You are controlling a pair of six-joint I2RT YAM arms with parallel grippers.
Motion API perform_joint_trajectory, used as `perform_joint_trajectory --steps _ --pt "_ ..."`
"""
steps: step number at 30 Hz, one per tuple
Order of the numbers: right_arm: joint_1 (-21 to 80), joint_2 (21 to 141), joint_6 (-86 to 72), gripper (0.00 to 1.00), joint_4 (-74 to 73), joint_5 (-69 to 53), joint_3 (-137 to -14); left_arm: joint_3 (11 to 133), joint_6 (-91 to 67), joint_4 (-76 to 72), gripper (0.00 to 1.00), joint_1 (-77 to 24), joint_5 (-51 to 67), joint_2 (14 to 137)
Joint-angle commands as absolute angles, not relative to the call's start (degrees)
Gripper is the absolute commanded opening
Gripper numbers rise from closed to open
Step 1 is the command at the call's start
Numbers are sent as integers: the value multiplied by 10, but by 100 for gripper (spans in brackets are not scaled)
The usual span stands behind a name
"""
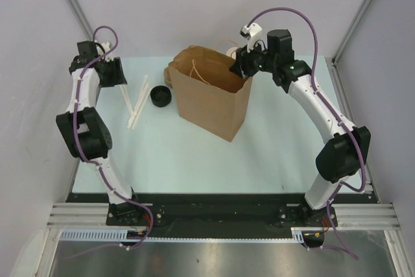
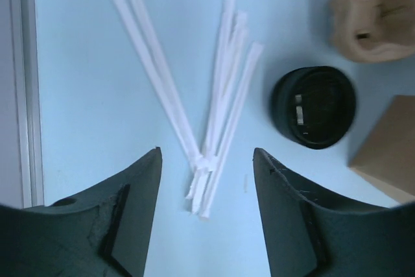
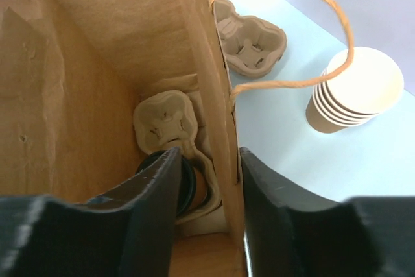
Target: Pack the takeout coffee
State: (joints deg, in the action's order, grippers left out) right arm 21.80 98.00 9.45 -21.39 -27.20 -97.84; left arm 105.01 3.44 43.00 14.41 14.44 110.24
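Pale tabletop (image 1: 194, 160), plain walls all round.

Coffee (image 3: 188, 186): low inside the bag (image 1: 211, 98), close to the bag's right wall, seated in a pulp tray (image 3: 165, 121) on the bag's floor. Only an arc of black lid and a sliver of tan side show. Looks upright, though it is mostly hidden.

Right gripper (image 3: 207, 154): at the bag's mouth, directly above the cup. Fingers are spread and grip nothing. The bag's right wall runs up between them, one finger inside and one outside.

Judgement: cup packed, or nearly so.

Handling, judged:
- Thin paper body that would dent under a hard pinch.
- Press-fit lid that could pop off.
- Weight depends on the fill, which cannot be seen.
- Best hold is across the body just under the lid rim, gentle, kept level.

Outside the bag:
- Second tray (image 3: 249, 43) just beside its wall.
- Stack of cups (image 3: 353, 92) behind the bag.
- Loose lid (image 2: 314, 107) left of the bag.
- Straws (image 2: 214, 95) further left of the bag.

Left gripper (image 2: 207, 154): hovers over the straws, well apart from the bag, fingers apart, empty.
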Motion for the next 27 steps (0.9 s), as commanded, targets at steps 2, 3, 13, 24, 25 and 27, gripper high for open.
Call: perform_joint_trajectory --steps 2,3,13,24,25,27 --pt "223 969 93 51 -217 -248 -1026 1049 39 395 58 153 99 1145" --pt "224 969 94 53 -220 -246 -1029 1055 40 388 54 154 95 1155" --pt "228 967 118 60 -252 -223 -1063 1161 32 376 40 159 82 1280" --pt "222 966 149 61 -289 -186 -1094 1236 35 374 33 160 41 1368" --pt "222 964 149 62 -289 -182 -1094 1238 34 374 33 160 40 1375" --pt "221 963 154 62 -293 -178 -1095 1244 38 374 32 160 41 1382"
